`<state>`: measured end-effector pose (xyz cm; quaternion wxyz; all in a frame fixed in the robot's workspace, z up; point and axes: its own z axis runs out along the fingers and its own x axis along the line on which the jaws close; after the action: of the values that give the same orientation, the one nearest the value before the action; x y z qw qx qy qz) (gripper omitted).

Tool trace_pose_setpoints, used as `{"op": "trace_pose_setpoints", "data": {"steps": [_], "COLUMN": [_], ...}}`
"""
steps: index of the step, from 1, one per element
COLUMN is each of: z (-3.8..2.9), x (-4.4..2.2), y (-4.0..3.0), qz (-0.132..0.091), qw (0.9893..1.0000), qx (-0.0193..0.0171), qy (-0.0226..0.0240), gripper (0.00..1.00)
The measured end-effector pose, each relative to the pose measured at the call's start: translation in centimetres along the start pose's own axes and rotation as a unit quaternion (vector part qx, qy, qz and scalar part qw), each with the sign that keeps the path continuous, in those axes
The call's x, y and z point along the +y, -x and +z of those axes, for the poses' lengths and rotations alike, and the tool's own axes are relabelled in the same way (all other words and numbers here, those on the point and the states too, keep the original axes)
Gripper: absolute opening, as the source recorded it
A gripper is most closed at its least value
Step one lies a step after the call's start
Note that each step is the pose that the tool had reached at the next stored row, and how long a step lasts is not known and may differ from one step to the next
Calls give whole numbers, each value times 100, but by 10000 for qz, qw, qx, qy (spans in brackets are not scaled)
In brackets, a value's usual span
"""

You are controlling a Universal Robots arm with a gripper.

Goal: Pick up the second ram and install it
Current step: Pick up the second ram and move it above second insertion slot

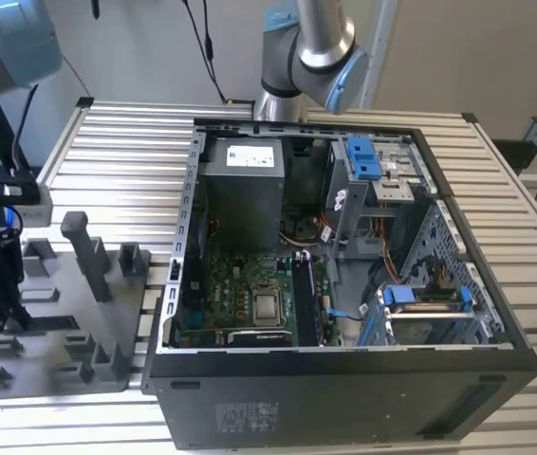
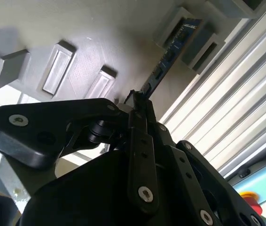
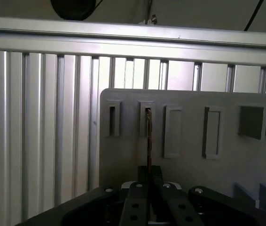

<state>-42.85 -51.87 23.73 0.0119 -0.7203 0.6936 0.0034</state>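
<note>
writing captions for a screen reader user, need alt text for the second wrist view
The black gripper has its jaws closed on the near end of the second ram, a thin dark stick held on edge just above the slots of the grey holder tray. Ribbed metal table lies beside the tray.

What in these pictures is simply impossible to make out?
The second ram: edge-on in the first wrist view, label and chips unseen.
Its near end: hidden inside the gripper in both wrist views.
The motherboard slots: too small in the exterior view to tell which are filled.
</note>
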Motion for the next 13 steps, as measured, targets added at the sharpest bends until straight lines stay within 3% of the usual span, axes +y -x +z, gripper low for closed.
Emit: {"op": "trace_pose_setpoints", "data": {"steps": [13], "z": [-108], "x": [-2], "y": [3], "qz": [0], "qw": [10000], "qx": [-1], "qy": [-1], "gripper": [14]}}
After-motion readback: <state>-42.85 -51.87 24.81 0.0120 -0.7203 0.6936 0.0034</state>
